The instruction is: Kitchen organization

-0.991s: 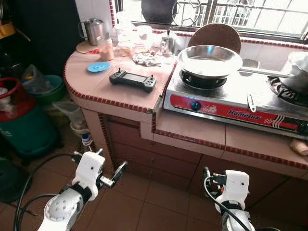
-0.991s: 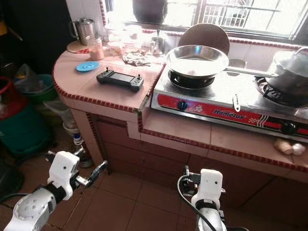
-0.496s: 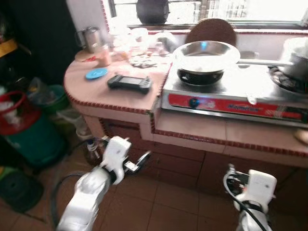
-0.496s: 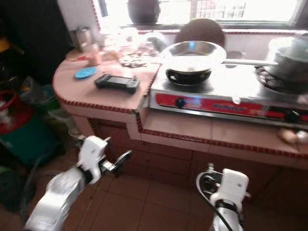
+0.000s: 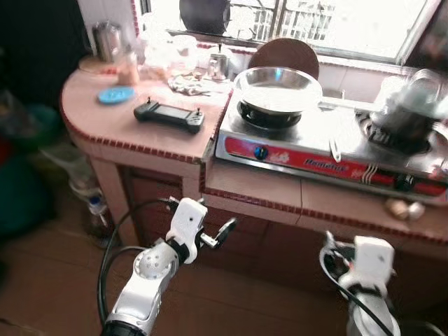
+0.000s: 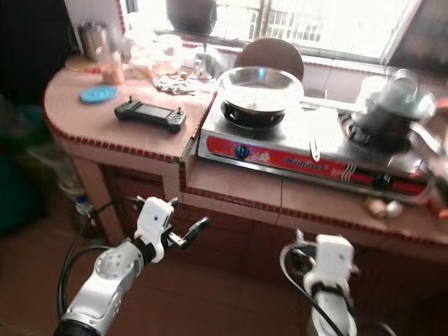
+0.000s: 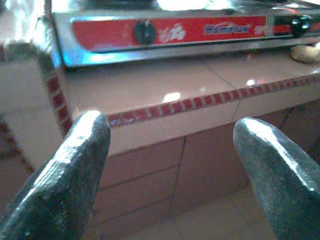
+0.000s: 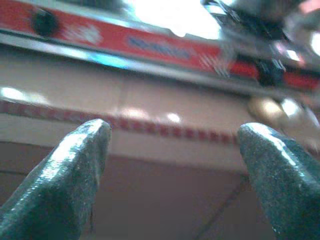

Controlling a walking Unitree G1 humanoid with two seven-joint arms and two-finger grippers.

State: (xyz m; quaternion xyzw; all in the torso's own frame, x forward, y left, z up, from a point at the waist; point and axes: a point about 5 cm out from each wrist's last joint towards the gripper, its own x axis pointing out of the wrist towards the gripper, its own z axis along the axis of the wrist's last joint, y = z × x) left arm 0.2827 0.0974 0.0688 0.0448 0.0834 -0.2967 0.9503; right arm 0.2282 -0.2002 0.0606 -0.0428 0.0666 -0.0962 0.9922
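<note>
A tiled pink counter (image 5: 168, 136) carries a black handheld game controller (image 5: 169, 115), a blue lid (image 5: 115, 94), a crumpled cloth (image 5: 190, 84) and jars with a metal kettle (image 5: 105, 40) at the back. A red-fronted steel stove (image 5: 315, 150) holds a steel pan (image 5: 277, 84) and a pot (image 5: 409, 105). My left gripper (image 5: 224, 232) hangs open below the counter edge, facing the stove's left knob (image 7: 144, 32). My right gripper (image 8: 175, 175) is open too, low before the counter front, with nothing between its fingers.
Two pale bulbs (image 5: 404, 208) lie on the counter ledge at the right. A plastic bottle (image 5: 96, 213) stands on the floor by the counter's left end, near dark green bins (image 5: 21, 189). A barred window (image 5: 315, 21) runs behind the stove.
The whole picture has shifted: the camera turned right, bringing the pot and the stove's right end into view. My left arm has moved toward the counter front.
</note>
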